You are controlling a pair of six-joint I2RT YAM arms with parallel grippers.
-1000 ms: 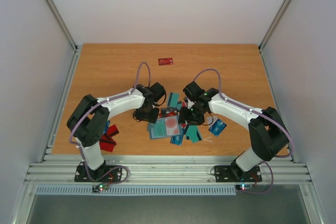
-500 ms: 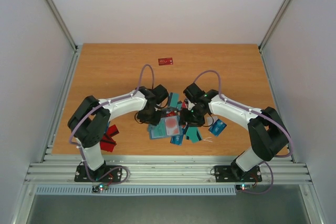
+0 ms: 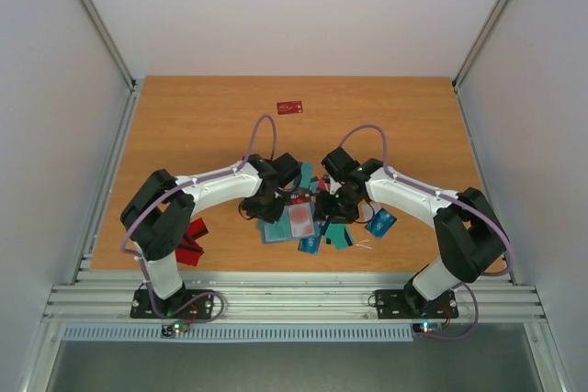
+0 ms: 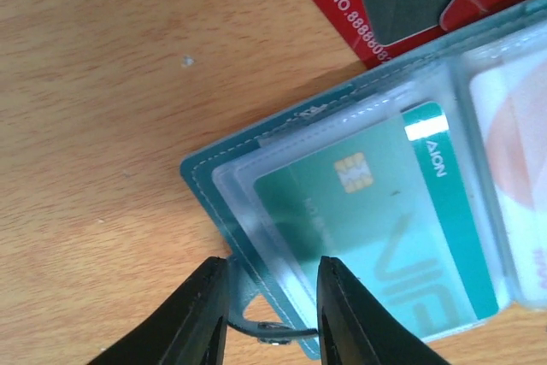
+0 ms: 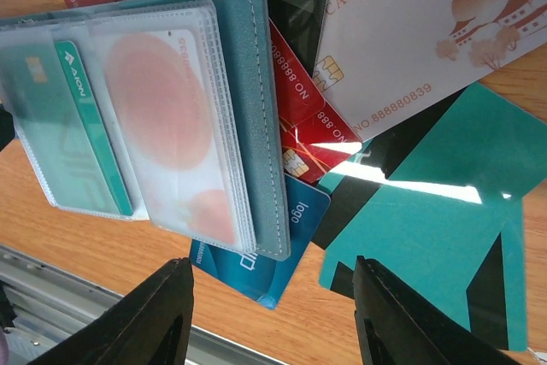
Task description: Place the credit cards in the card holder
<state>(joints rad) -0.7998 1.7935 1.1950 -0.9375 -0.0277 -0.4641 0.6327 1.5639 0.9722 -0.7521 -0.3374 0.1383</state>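
While the left hand [image 4: 272, 318] straddles the near corner of the holder [image 4: 203, 179], its jaws stand partly apart, with the teal cover edge and the clear sleeves between them. Whether the fingers actually bear on the holder cannot be told. The holder lies open on the surface [image 4: 102, 126], just ahead of the fingertips, with a green card [image 4: 376, 237] seated in the nearest sleeve. The right hand [image 5: 272, 322] is half open and holds nothing. The holder lies ahead and to its left, and loose cards [image 5: 427, 220] lie ahead and to its right.

Likely hazards:

1. A pinch on the sleeves alone (they look thin and slick) may buckle them and work the green card out.
2. A pull on the corner may drag the holder. A red card [image 5: 299, 100] and a blue card [image 5: 256, 267] are tucked under its far edge, so it has no flat seat.
3. Lifting the corner may fold the holder shut.
4. Both hands are close together at the holder, so contact between them is possible.
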